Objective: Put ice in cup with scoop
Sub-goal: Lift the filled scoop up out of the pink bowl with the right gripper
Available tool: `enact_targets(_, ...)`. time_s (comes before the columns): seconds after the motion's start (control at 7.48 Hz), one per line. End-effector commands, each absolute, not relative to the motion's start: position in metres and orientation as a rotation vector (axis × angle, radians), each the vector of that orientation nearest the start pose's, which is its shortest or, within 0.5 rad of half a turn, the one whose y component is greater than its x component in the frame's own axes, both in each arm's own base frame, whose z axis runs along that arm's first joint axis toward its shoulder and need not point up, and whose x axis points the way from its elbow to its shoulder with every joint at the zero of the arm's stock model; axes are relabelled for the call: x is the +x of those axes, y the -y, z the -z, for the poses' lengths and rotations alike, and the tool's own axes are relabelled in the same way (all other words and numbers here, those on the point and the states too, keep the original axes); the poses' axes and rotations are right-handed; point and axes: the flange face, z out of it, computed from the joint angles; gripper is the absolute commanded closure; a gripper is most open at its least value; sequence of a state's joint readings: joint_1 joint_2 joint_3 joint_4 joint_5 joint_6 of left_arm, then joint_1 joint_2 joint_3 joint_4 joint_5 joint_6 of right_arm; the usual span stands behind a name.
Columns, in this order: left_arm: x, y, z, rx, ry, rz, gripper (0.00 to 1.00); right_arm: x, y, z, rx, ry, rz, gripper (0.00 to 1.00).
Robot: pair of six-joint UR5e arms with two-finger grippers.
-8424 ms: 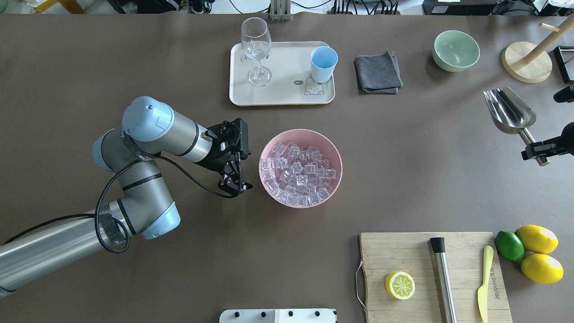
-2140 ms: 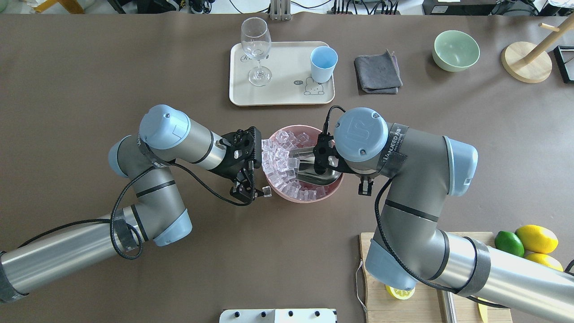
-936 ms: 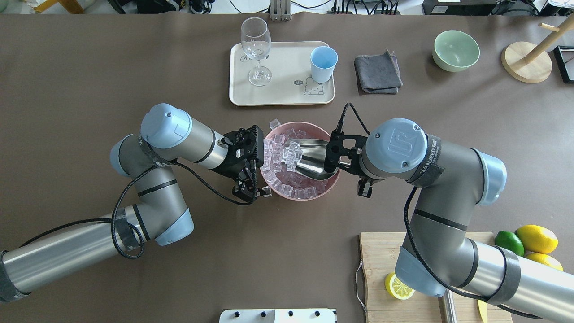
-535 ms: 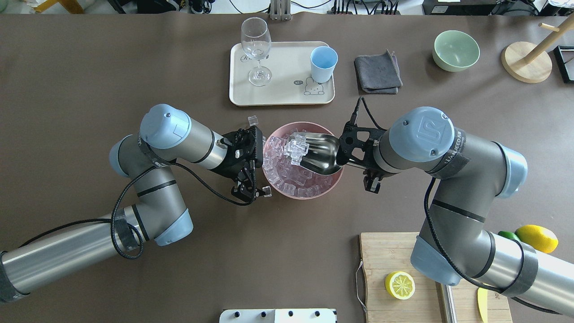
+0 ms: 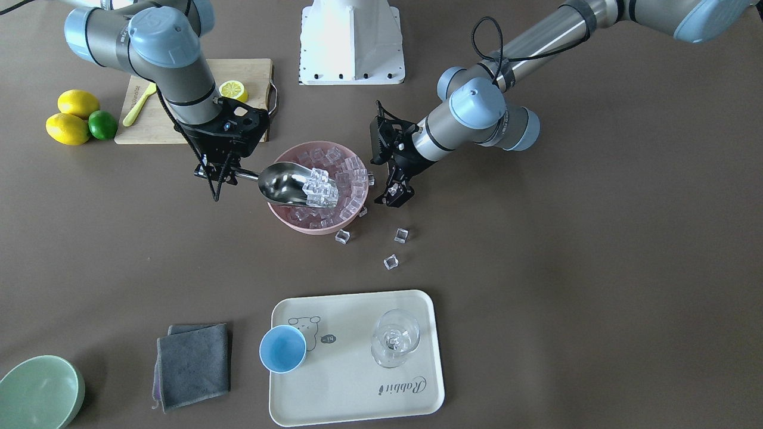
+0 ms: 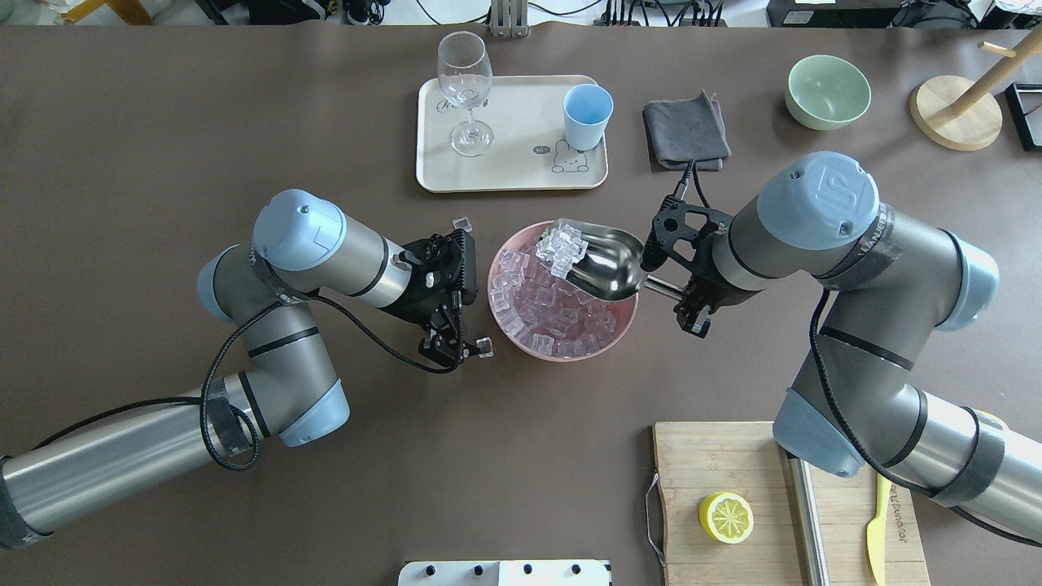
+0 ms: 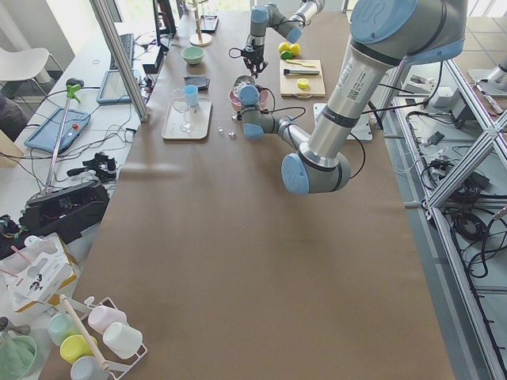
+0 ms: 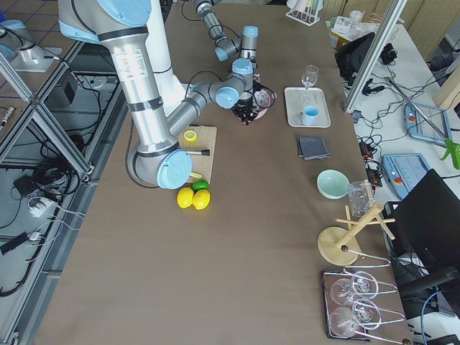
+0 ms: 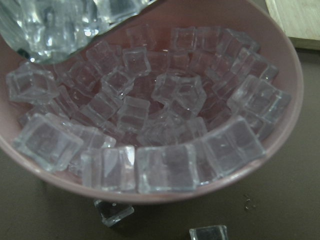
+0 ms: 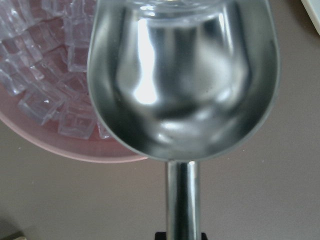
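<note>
Ice (image 6: 562, 313) fills the pink bowl (image 6: 570, 355) in the middle of the table (image 6: 244, 122), on the near side of the cream tray (image 6: 505, 175). Over the bowl's right rim hangs the scoop (image 6: 609, 262), above the heap, with a clump of cubes (image 6: 560, 247) at its mouth. My right gripper (image 6: 682, 297) is clamped on the scoop's handle. My left gripper (image 6: 444, 348) hangs just beside the bowl's left rim, apart from it; I cannot tell how wide its jaws stand. The cup (image 6: 588, 115) stands upright on the tray's right end, well apart from the wine glass (image 6: 466, 89). A few loose cubes (image 5: 391, 261) lie on the table between bowl and tray, and one cube (image 6: 485, 346) lies just beside my left fingertips
</note>
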State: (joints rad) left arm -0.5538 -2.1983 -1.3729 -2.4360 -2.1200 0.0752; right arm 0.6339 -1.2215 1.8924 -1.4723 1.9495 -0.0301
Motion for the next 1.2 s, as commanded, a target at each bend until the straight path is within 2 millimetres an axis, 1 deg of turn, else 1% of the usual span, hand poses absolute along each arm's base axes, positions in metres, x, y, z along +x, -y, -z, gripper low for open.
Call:
enact_targets(0.0,0.565,0.445,-0.270,0.983,-1.071,-1.264,0.02,-0.406,0.434,-0.314,0.497,0.767,0.970,1.00)
enact_targets(0.13,0.565,0.445,-0.272,0.982,-1.070,-1.265,0.02,-0.399,0.438,-0.310,0.476,0.799,0.946,1.00)
enact_targets(0.27,0.565,0.445,-0.272,0.982,-1.070,-1.265,0.02,-0.386,0.449,-0.309,0.446,0.815,0.904,1.00)
enact_targets(0.4,0.565,0.446,-0.272,0.983,-1.069,-1.264,0.02,-0.374,0.463,-0.302,0.394,0.817,0.859,1.00)
enact_targets(0.53,0.564,0.446,-0.271,0.985,-1.069,-1.263,0.02,-0.363,0.473,-0.301,0.359,0.804,0.827,1.00)
enact_targets(0.67,0.562,0.448,-0.270,0.988,-1.068,-1.261,0.02,-0.348,0.485,-0.303,0.340,0.789,0.788,1.00)
enact_targets(0.8,0.558,0.451,-0.270,0.992,-1.065,-1.258,0.02,-0.337,0.503,-0.295,0.287,0.792,0.749,1.00)
enact_targets(0.94,0.548,0.456,-0.278,0.987,-1.059,-1.250,0.02,-0.325,0.523,-0.282,0.238,0.818,0.709,1.00)
enact_targets(1.07,0.534,0.456,-0.281,0.999,-1.057,-1.242,0.02,-0.321,0.544,-0.275,0.202,0.827,0.680,1.00)
